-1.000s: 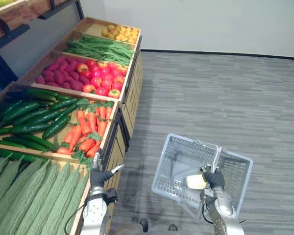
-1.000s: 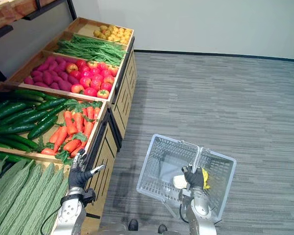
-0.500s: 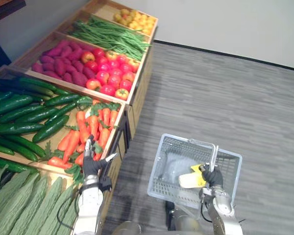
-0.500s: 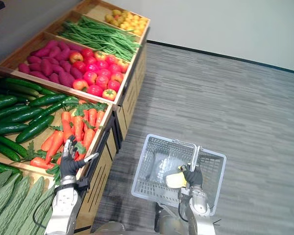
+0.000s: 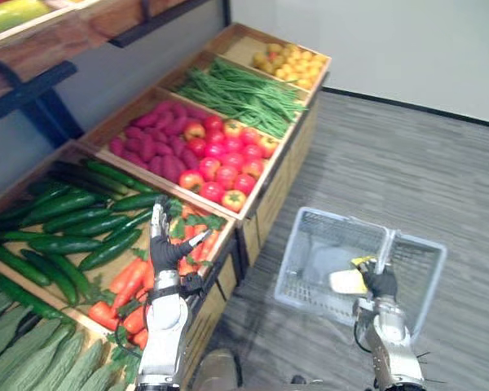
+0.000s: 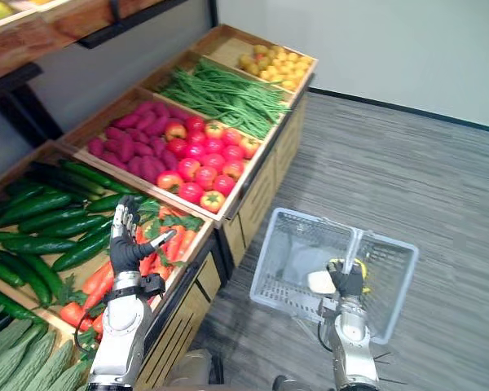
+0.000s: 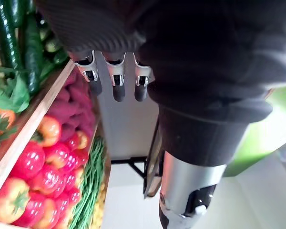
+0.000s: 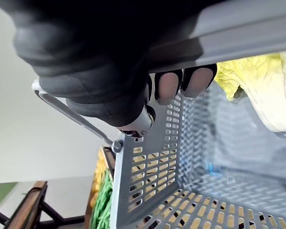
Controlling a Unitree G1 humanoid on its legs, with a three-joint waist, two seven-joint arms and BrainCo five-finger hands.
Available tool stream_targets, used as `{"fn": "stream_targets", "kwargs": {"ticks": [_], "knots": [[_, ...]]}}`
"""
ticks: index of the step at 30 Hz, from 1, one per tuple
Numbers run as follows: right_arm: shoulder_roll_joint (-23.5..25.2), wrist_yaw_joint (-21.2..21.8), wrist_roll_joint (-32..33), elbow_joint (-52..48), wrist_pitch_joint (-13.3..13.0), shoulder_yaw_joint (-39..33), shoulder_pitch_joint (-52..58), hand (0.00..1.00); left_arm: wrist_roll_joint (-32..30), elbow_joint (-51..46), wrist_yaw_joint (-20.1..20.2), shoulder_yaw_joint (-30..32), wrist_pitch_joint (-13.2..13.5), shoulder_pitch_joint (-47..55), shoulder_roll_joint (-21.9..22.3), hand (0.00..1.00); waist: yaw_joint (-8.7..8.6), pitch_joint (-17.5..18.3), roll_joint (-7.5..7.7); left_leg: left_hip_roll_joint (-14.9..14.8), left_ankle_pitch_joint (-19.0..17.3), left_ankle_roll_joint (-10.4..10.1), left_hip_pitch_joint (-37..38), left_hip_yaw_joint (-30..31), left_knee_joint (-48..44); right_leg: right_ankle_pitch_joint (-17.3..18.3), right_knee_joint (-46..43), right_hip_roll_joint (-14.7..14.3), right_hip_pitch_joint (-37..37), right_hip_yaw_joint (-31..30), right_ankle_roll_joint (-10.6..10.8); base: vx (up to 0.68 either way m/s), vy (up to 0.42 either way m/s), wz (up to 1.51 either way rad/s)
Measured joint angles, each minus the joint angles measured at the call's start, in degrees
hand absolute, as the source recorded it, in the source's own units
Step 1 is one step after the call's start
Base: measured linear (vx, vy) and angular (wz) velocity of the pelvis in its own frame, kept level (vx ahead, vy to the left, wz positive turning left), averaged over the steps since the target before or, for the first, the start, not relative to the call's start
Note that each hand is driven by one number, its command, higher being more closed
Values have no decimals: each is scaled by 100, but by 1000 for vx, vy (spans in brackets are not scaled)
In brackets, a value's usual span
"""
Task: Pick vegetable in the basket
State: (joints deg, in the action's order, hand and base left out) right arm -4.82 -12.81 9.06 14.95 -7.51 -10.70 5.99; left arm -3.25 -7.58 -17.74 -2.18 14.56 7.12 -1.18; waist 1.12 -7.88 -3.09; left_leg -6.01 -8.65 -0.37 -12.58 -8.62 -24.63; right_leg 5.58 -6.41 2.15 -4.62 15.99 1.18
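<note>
1. We are facing a wooden produce stand point(image 5: 275, 194), its compartments holding cucumbers point(image 5: 73, 220), carrots point(image 5: 133, 283), tomatoes point(image 5: 226, 169) and green beans point(image 5: 246, 94).
2. We are carrying a grey mesh basket point(image 5: 306, 289) beside the stand, over the floor.
3. Our left hand point(image 5: 167, 244) is hovering above the carrots, fingers straight and spread, grasping nothing.
4. Our right hand point(image 8: 95, 62) is curling tightly around the basket's handle.
5. A pale yellow-green leafy vegetable point(image 8: 271, 95), possibly cabbage, is lying inside the basket, just beside that hand.

Grey mesh basket point(image 5: 330, 218) hangs upright, a pale yellow-green cabbage point(image 5: 345, 283) inside.
</note>
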Motion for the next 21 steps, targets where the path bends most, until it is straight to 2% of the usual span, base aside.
{"fn": "stream_targets", "kwargs": {"ticks": [3, 4, 5, 6, 7, 8, 9, 10, 11, 12, 13, 15, 16, 17, 18, 21], "knots": [[1, -46, -19, 181, 5, -56, -2, 100, -131, -143, -22, -2, -12, 160, -13, 0, 129, -18, 31, 206, 96, 126, 298, 157, 587, 2, -89, 96, -104, 129, 4, 106, 76, 70], [7, -49, -23, 309, 35, -55, 1, 100, -157, -226, -26, -1, -13, 221, -8, 0, 147, -30, 49, 295, 109, 133, 473, 277, 794, 64, -310, 175, -148, 199, 99, 74, 24, 64], [13, -47, -41, 413, 41, -56, 2, 100, -190, -293, -25, -2, -14, 259, -12, 0, 125, -55, 86, 368, 126, 142, 586, 384, 870, 168, -638, 269, -135, 238, 133, 54, 19, 86], [18, -46, -71, 499, 84, -84, 14, 100, -223, -365, -23, -7, -13, 302, -16, 0, 116, -133, 165, 475, 121, 144, 676, 545, 880, 283, -1249, 417, -67, 303, 183, -8, 55, 98], [38, -29, -84, 501, 124, -163, 76, 100, -297, -409, -9, -136, -23, 291, -34, 0, 95, -163, 170, 605, 65, 191, 764, 802, 865, 316, -2135, 521, 151, 212, 178, -18, 50, 101], [72, 9, -89, 499, 134, -210, 105, 100, -354, -485, -9, -233, -30, 289, -66, 0, 58, -184, 212, 657, 31, 252, 816, 1006, 869, 287, -2669, 596, 334, 14, 132, 1, 26, 111], [138, 56, -90, 499, 143, -247, 142, 100, -408, -622, -6, -345, -27, 284, -103, 0, -36, -220, 275, 759, 18, 288, 883, 1249, 861, 213, -3383, 607, 649, -406, -50, 100, -78, 142], [220, 69, -92, 489, 144, -252, 268, 100, -441, -684, 7, -502, -23, 231, -131, 0, -83, -223, 372, 859, -28, 381, 862, 1548, 820, 464, -3841, 474, 945, -1078, -54, 122, -105, 149], [279, 55, -81, 490, 154, -304, 395, 100, -482, -692, -2, -547, -25, 191, -64, 0, 4, -210, 430, 896, -39, 394, 806, 1747, 777, 811, -3795, 246, 1185, -1682, 118, 120, -100, 123], [302, 55, -67, 489, 155, -293, 433, 100, -489, -694, -21, -558, -27, 186, -58, 0, 20, -208, 435, 913, -46, 395, 752, 1860, 734, 938, -3666, 148, 1291, -1929, 185, 80, -82, 102], [438, 27, -62, 375, 153, -471, 566, 100, -540, -694, -18, -587, -29, 166, -58, 0, -36, -209, 418, 943, -75, 349, 642, 2147, 627, 1100, -3274, -1, 1394, -2373, 303, 89, -114, 102], [365, 22, -57, 368, 142, -535, 934, 100, -570, -694, -12, -700, -35, 53, -20, 0, -57, -187, 470, 1082, -131, 188, 508, 2591, 446, 1095, -2449, -57, 1367, -2829, 343, 116, -182, 121], [358, 10, -51, 367, 144, -544, 1046, 100, -606, -699, -10, -719, -30, 18, -2, 0, -51, -171, 511, 1142, -167, 140, 464, 2682, 358, 1023, -2191, 31, 1323, -2824, 296, 119, -227, 116], [383, 4, 1, 364, 145, -545, 1249, 100, -646, -713, -7, -721, -26, -16, -12, 0, -50, -131, 679, 1347, -269, 38, 339, 2866, 172, 680, -1693, 233, 1191, -2676, 255, 83, -215, 101], [318, 4, 57, 367, 143, -560, 1370, 100, -645, -661, 4, -724, -43, -27, 69, 0, -69, -137, 608, 1321, -384, -71, 274, 3046, 27, 858, -1630, 258, 1099, -2445, 426, 78, -272, 94], [167, 39, 112, 362, 129, -568, 1472, 100, -646, -650, 44, -804, -47, -88, 208, 0, -85, -65, 445, 953, -313, -234, 146, 3053, 181, 745, -1398, 101, 1011, -1994, 255, 27, -228, 63]]}}
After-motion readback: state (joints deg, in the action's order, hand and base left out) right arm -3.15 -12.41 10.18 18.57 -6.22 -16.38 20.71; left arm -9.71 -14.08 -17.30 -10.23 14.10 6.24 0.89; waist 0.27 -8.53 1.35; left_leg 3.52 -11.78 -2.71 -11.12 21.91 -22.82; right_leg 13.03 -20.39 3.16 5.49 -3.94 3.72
